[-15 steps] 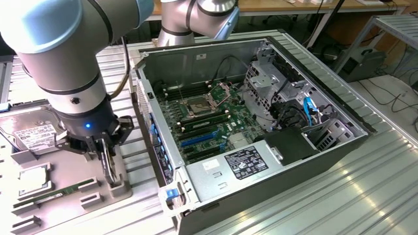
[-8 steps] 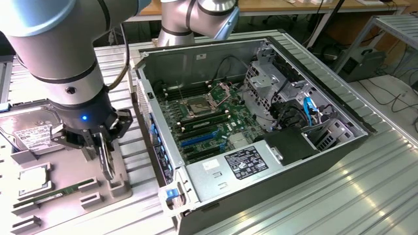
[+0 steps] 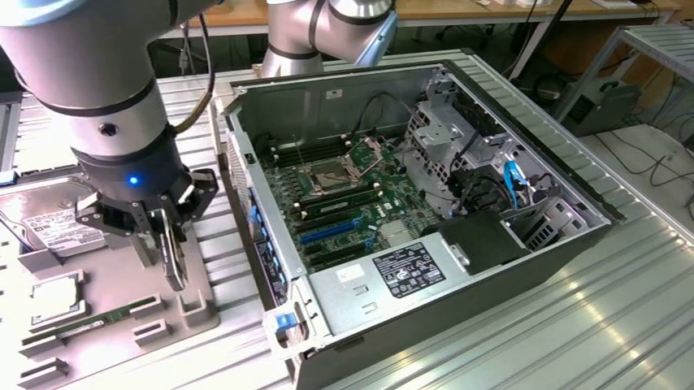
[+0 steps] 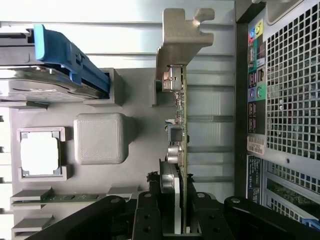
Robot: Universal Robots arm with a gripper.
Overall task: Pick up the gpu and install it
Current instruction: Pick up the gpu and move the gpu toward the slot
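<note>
On the far side of the gripper (image 3: pixel 161 244) from the case, the hard drive (image 3: pixel 49 215) and memory stick (image 3: pixel 97 319) lie in the grey tray (image 3: pixel 114 272). The gripper itself hangs just above that tray, with the arm's wrist pointing straight down. Its fingers (image 4: pixel 150 215) are closed narrowly on the gpu (image 4: pixel 180 125), gripping it by its flat faces. The card is held edge-on, its long axis running straight out from the fingertips to the silver bracket (image 4: pixel 182 35) at the far end. Beside the gripper, on the exterior view's right, the open computer case (image 3: pixel 325 106) lies close, with the motherboard's blue slots (image 3: pixel 331 231) inside it.
</note>
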